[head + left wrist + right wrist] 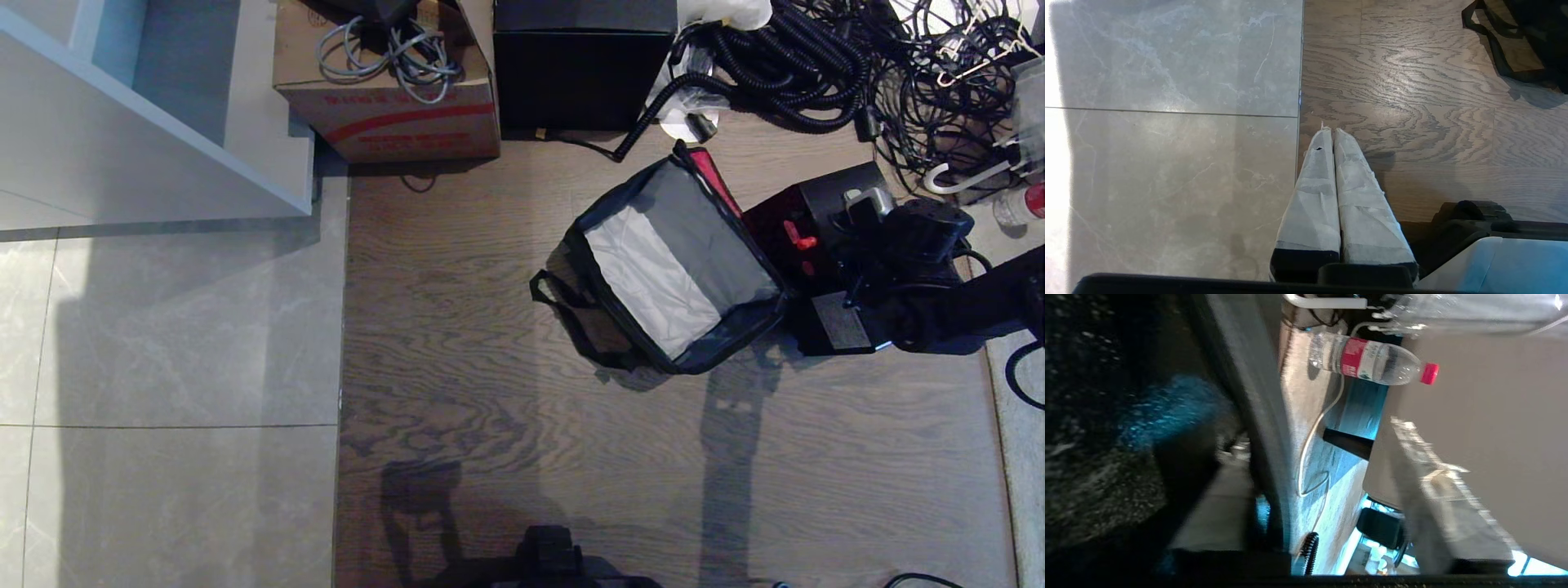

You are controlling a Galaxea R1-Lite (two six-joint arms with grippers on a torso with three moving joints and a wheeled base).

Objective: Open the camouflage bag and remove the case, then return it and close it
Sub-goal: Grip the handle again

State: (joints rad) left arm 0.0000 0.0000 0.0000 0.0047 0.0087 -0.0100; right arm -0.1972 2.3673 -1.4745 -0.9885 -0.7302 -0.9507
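Camouflage bag (678,269) is the landmark: it lies open on the wood floor, grey lining showing and nothing inside, with the parked left gripper (1333,134), fingers pressed together, nearer than it. Just beyond its red-rimmed far side stands the case (816,245), the right gripper (878,220) at its silver-ended top handle. Those fingers have not yet closed on the handle; I judge a centred grip should come before lifting the case back over the bag.

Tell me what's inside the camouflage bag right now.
The camouflage bag lies open, showing only its grey lining; nothing is visible inside. The case sits outside beside it, with the right tool at its handle. The corners under the bag's walls are hidden.
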